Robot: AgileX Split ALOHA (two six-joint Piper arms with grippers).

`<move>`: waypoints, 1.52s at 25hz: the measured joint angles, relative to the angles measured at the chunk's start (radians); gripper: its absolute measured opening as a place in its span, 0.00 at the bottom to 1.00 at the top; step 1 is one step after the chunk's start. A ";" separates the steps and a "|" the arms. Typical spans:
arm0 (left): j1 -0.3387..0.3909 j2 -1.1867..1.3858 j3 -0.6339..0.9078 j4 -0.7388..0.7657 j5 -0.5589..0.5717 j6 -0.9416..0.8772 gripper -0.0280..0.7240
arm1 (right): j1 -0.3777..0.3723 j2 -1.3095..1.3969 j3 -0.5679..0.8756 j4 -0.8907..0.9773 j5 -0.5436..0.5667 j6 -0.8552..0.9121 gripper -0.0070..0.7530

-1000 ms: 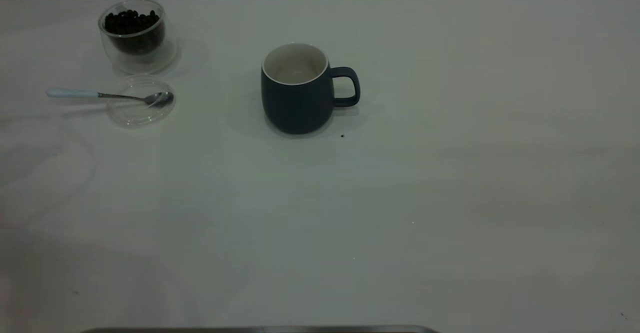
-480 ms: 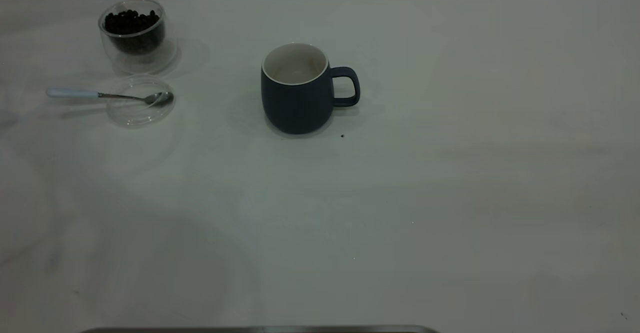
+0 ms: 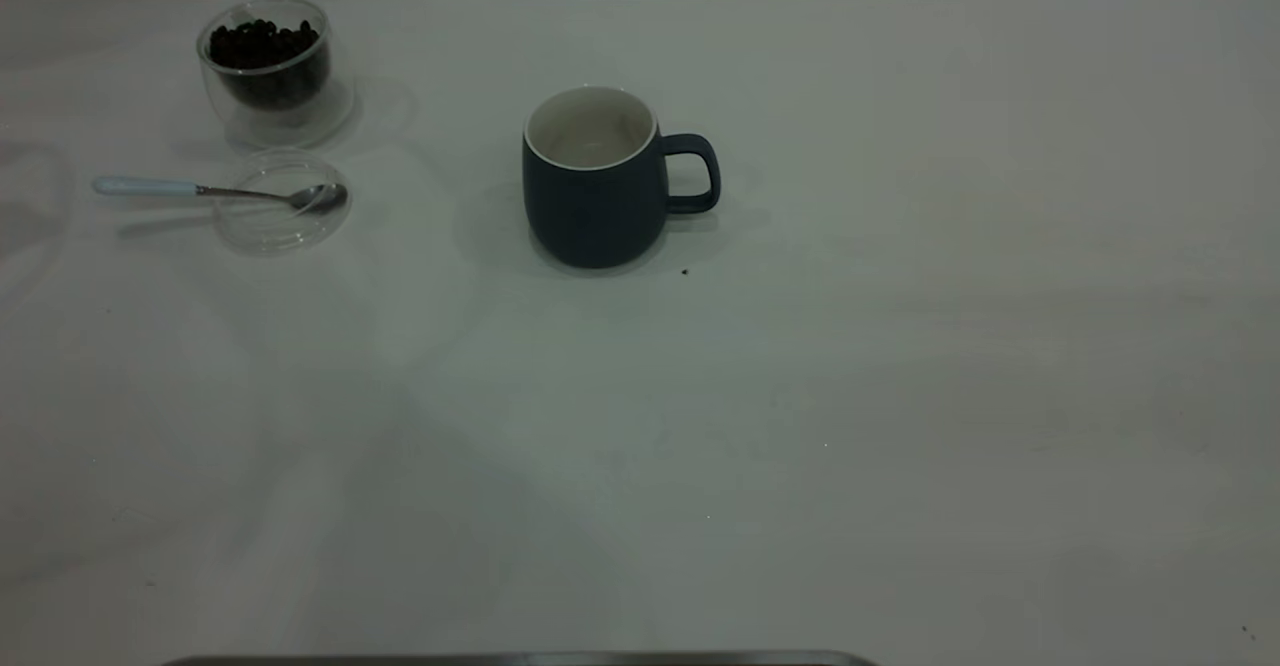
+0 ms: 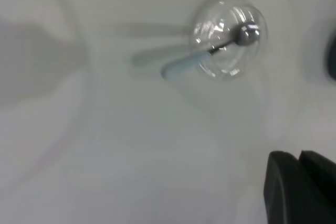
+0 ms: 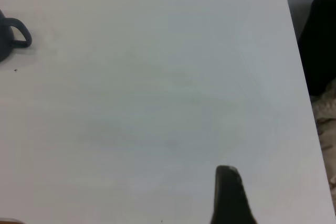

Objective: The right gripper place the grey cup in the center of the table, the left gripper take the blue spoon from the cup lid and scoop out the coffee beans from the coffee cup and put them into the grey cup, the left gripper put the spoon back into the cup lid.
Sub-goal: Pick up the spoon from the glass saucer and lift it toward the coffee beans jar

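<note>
Neither of your arms shows in the exterior view. In the left wrist view, your left gripper [image 4: 299, 190] appears only as two black fingers [image 4: 281, 184] side by side at the edge. In the right wrist view, your right gripper [image 5: 229, 195] shows one dark fingertip

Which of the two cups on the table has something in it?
The small clear glass tumbler at the far left holds dark coffee beans. The rounded dark slate-blue mug with the loop handle, near the middle, shows only its bare white inside.
</note>
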 joint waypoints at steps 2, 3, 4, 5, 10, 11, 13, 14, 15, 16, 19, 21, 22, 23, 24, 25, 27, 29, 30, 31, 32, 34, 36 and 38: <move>-0.004 -0.092 0.095 0.007 0.000 0.007 0.13 | 0.000 0.000 0.000 0.000 0.000 0.000 0.61; -0.004 -0.128 0.156 0.009 -0.010 0.019 0.13 | 0.000 0.000 0.000 0.000 0.000 0.000 0.61; -0.003 -0.167 0.213 0.013 -0.043 0.030 0.13 | 0.000 0.000 0.000 0.000 0.000 0.000 0.61; 0.003 -0.194 0.284 0.017 -0.091 0.046 0.13 | 0.000 0.000 0.000 0.000 0.000 0.000 0.61; 0.014 -0.234 0.559 -0.009 -0.397 0.297 0.13 | 0.000 0.000 0.000 0.000 0.000 0.000 0.61; 0.016 -0.221 0.576 -0.044 -0.450 0.371 0.13 | 0.000 0.000 0.000 0.000 0.000 0.000 0.61; 0.024 -0.176 0.572 -0.152 -0.483 0.496 0.13 | 0.000 0.000 0.000 0.000 0.000 0.000 0.61; 0.030 -0.150 0.556 -0.194 -0.470 0.534 0.13 | 0.000 0.000 0.000 0.000 0.000 0.000 0.61; 0.039 -0.114 0.532 -0.229 -0.440 0.568 0.13 | 0.000 0.000 0.000 0.000 0.000 0.000 0.61; 0.051 -0.082 0.497 -0.249 -0.400 0.589 0.13 | 0.000 0.000 0.000 0.000 0.000 0.000 0.61; 0.085 0.021 0.385 -0.271 -0.300 0.599 0.13 | 0.000 0.000 0.000 0.000 0.000 0.000 0.61; 0.101 0.076 0.326 -0.271 -0.259 0.599 0.13 | 0.000 0.000 0.000 0.000 0.000 0.000 0.61; 0.106 0.094 0.308 -0.272 -0.248 0.599 0.13 | 0.000 0.000 0.000 0.000 0.000 0.000 0.61; 0.107 0.107 0.298 -0.272 -0.245 0.599 0.13 | 0.000 0.000 0.000 0.000 0.000 0.000 0.61; 0.108 0.117 0.292 -0.272 -0.248 0.599 0.13 | 0.000 0.000 0.000 0.000 0.000 0.000 0.61; 0.108 0.122 0.289 -0.272 -0.257 0.599 0.13 | 0.000 0.000 0.000 0.000 0.000 0.000 0.61; 0.108 0.125 0.285 -0.274 -0.287 0.599 0.14 | 0.000 0.000 0.000 0.000 0.000 0.000 0.61; 0.108 0.125 0.284 -0.284 -0.311 0.598 0.16 | 0.000 0.000 0.000 0.000 0.000 0.000 0.61; 0.109 0.125 0.284 -0.294 -0.317 0.598 0.18 | 0.000 0.000 0.000 0.000 0.000 0.000 0.61; 0.109 0.125 0.284 -0.298 -0.320 0.599 0.21 | 0.000 0.000 0.000 0.000 0.000 0.000 0.61; 0.109 0.125 0.284 -0.302 -0.322 0.603 0.25 | 0.000 0.000 0.000 0.000 0.000 0.000 0.61; 0.109 0.125 0.284 -0.302 -0.336 0.620 0.36 | 0.000 0.000 0.000 0.000 0.000 0.000 0.61; 0.109 0.125 0.284 -0.305 -0.367 0.624 0.50 | 0.000 0.000 0.000 0.000 0.000 0.000 0.61; 0.109 0.125 0.284 -0.326 -0.405 0.626 0.61 | 0.000 0.000 0.000 0.000 0.000 0.000 0.61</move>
